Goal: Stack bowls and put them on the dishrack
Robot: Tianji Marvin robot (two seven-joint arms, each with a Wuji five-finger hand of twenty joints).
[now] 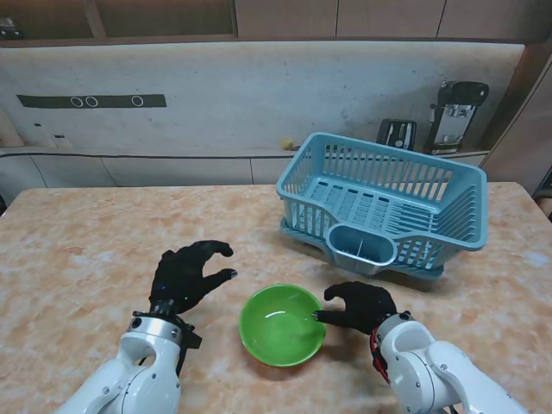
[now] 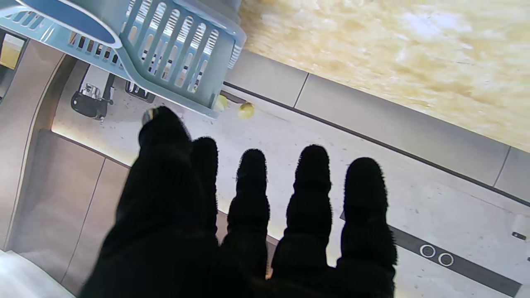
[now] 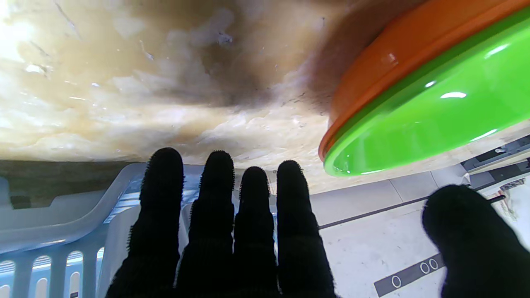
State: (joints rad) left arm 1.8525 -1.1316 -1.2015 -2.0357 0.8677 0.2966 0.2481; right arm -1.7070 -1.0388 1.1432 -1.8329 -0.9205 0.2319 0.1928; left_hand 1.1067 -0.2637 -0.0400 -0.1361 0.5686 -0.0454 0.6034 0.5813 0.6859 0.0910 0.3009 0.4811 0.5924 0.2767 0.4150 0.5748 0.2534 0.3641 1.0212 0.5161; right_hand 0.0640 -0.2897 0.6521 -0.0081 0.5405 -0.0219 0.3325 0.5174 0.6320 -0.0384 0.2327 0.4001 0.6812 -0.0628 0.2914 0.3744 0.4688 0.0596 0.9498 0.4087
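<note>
A green bowl (image 1: 282,325) sits on the table near me, between my two hands. The right wrist view shows the green bowl (image 3: 434,107) nested inside an orange bowl (image 3: 385,70). My right hand (image 1: 360,305) is beside the stack on its right, thumb reaching over the rim, fingers apart and holding nothing. My left hand (image 1: 185,274) hovers to the left of the bowls, open, fingers spread. The blue dishrack (image 1: 384,203) stands farther away to the right, with a cutlery cup (image 1: 362,246) on its near side.
The marble-patterned table (image 1: 86,250) stretches to the left. Behind it runs a counter ledge with a small yellow object (image 2: 246,110) and dark appliances (image 1: 457,112) past the dishrack.
</note>
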